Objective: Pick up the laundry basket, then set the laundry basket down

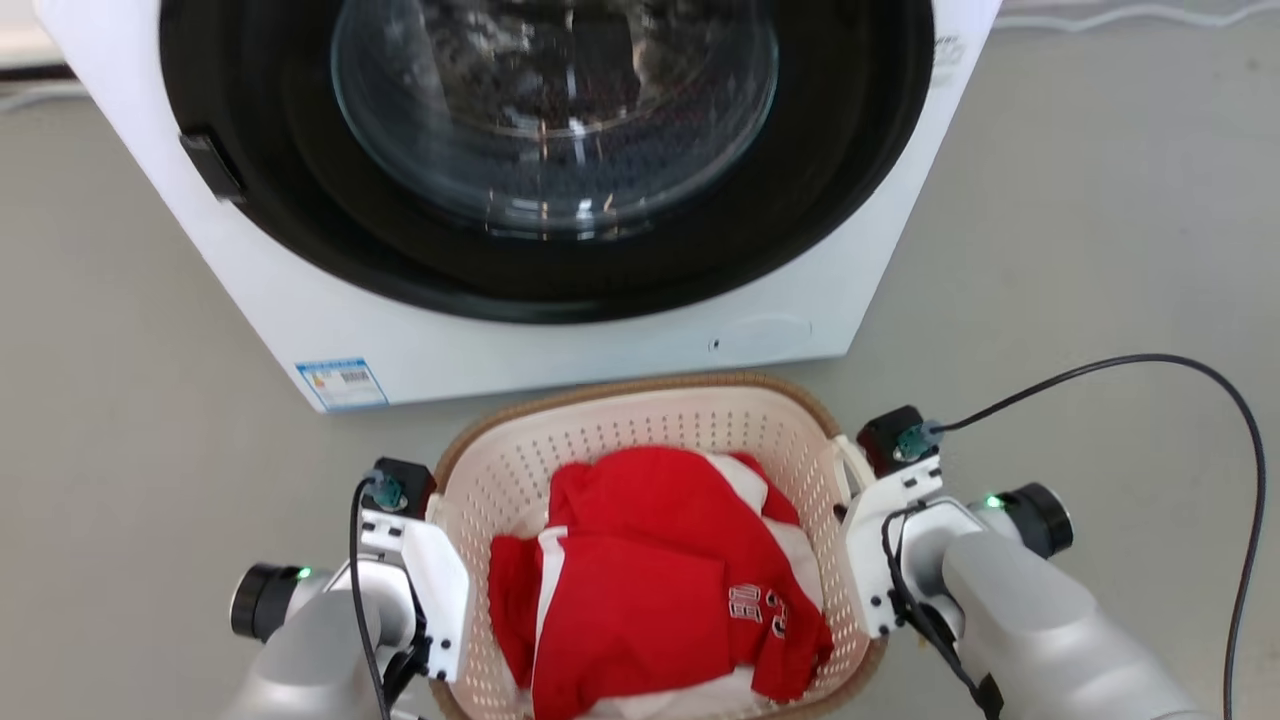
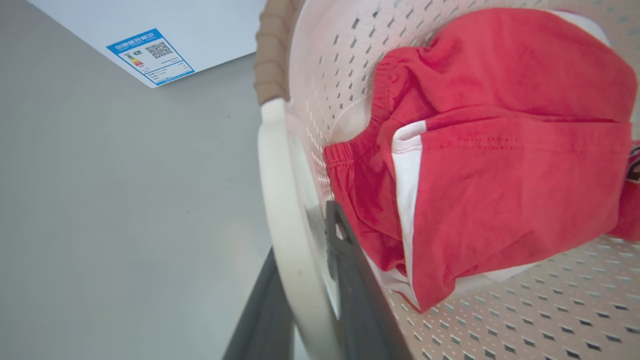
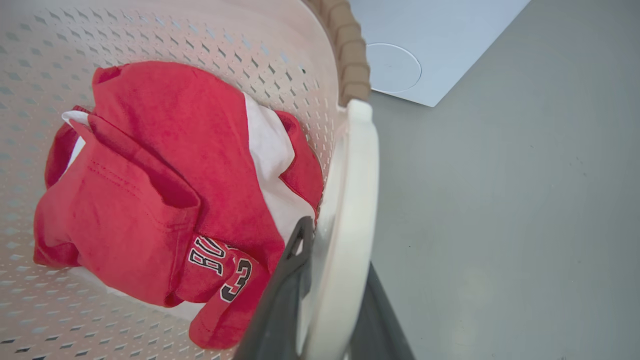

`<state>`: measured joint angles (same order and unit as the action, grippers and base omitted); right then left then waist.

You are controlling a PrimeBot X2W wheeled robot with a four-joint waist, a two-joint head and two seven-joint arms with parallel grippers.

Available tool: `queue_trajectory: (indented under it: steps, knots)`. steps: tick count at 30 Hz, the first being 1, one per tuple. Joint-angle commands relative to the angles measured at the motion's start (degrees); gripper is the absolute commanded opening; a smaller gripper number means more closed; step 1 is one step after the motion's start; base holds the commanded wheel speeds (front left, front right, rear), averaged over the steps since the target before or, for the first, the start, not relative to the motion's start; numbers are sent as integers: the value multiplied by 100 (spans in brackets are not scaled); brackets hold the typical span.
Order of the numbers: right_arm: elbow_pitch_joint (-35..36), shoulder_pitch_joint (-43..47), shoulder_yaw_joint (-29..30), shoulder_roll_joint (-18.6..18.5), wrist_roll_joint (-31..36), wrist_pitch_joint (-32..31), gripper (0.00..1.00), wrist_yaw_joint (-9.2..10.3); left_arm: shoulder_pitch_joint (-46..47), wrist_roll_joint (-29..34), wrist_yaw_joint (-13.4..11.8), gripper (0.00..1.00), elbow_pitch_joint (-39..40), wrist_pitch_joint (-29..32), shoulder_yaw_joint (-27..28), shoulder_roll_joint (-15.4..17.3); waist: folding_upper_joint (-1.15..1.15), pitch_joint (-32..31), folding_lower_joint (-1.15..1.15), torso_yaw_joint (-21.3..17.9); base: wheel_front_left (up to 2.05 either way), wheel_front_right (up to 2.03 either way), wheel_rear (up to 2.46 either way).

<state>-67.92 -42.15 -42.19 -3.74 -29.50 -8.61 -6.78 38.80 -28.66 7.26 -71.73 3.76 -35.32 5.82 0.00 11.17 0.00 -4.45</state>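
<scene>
On either side of the laundry basket (image 1: 640, 420) my two grippers are clamped on its white loop handles. My left gripper (image 2: 305, 240) has one dark finger inside the left handle (image 2: 280, 200) and the other outside it, both pressed against the plastic. My right gripper (image 3: 337, 245) pinches the right handle (image 3: 355, 175) the same way, its inner finger close to the clothes.

Between my wrists the basket sits level, with its brown woven-look rim (image 1: 640, 383) towards the washing machine (image 1: 400, 330). I cannot tell whether its bottom rests on the grey floor (image 1: 1050, 250) or hangs above it.

A crumpled red and white garment (image 1: 640, 560) with black lettering lies in the basket. Just beyond the basket stands the machine, with its round glass door (image 1: 555, 110) facing me and a blue label (image 1: 342, 383) at its lower left corner. A black cable (image 1: 1150, 362) loops from my right wrist over the floor.
</scene>
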Motion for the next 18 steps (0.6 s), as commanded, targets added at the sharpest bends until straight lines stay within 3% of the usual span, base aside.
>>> queue_trajectory:
  steps: [1, 9, 18]
  knots:
    - [197, 176, -247, 86, -63, -81, 0, -70, -46, -89, 23, 0, 208, 104, -66, 177, 0, -344, 0, -19, 0, 0, 0]
    - [357, 323, -720, 86, -499, -505, 0, -70, -344, -563, 23, 0, 471, 465, -567, 316, 0, -818, 0, -28, 0, 0, 0]
    - [549, 335, -1117, 86, -907, -622, 0, -70, -329, -894, 23, 0, 575, 598, -944, 387, 0, -950, 0, -39, 0, 0, 0]
